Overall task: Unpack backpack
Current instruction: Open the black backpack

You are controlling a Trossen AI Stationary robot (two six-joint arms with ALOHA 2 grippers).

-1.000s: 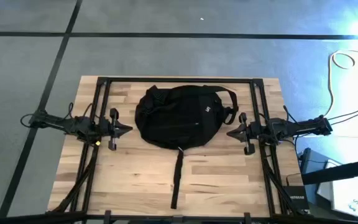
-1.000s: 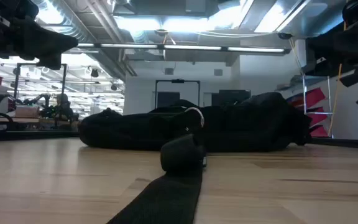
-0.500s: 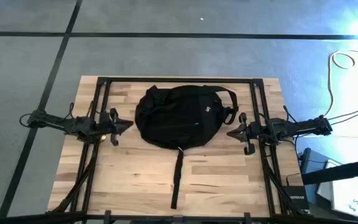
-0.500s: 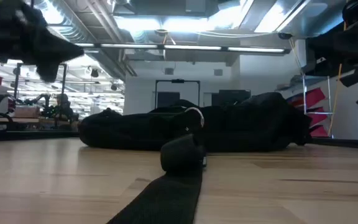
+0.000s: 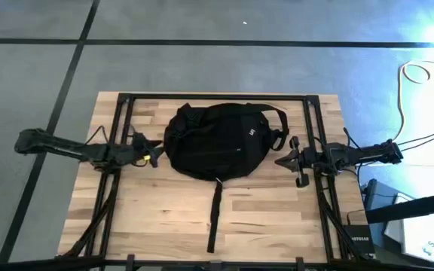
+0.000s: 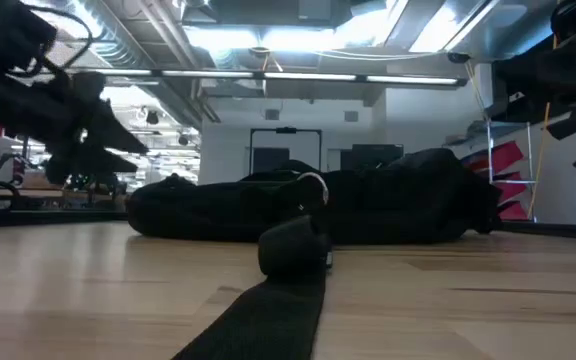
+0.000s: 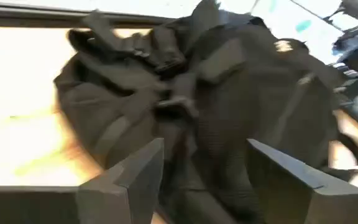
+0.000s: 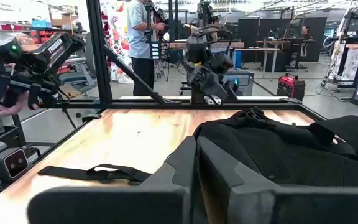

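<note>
Two arms in play, but only my left one had done anything since a second back. The left gripper (image 5: 155, 156) had swung in from where it sat level beside the bag and dipped toward the table, so its tip was now just short of the backpack's (image 5: 221, 141) near side. From the left wrist view its fingers (image 7: 133, 177) were spread wide with the bag's crumpled fabric and straps filling the gap ahead of them, not touching yet as far as I could tell. In the low view that arm had dropped visibly lower than before, hanging above the table (image 5: 164, 218) on the bag's one side.

My right gripper (image 5: 281, 159) hadn't budged, parked just off the opposite side of the backpack. Its fingers (image 8: 191, 165) were pressed together, nothing between them.

The backpack itself sat in the same spot, lying flat between both grippers and filling the middle of the table. One long strap (image 5: 214, 218) trailed out from it across the wood toward the table edge nearest the low camera, with a rolled end (image 6: 293, 248) sitting right in that view and blocking part of the bag. Dark frame rails (image 5: 119, 120) ran along the table beside each arm.
</note>
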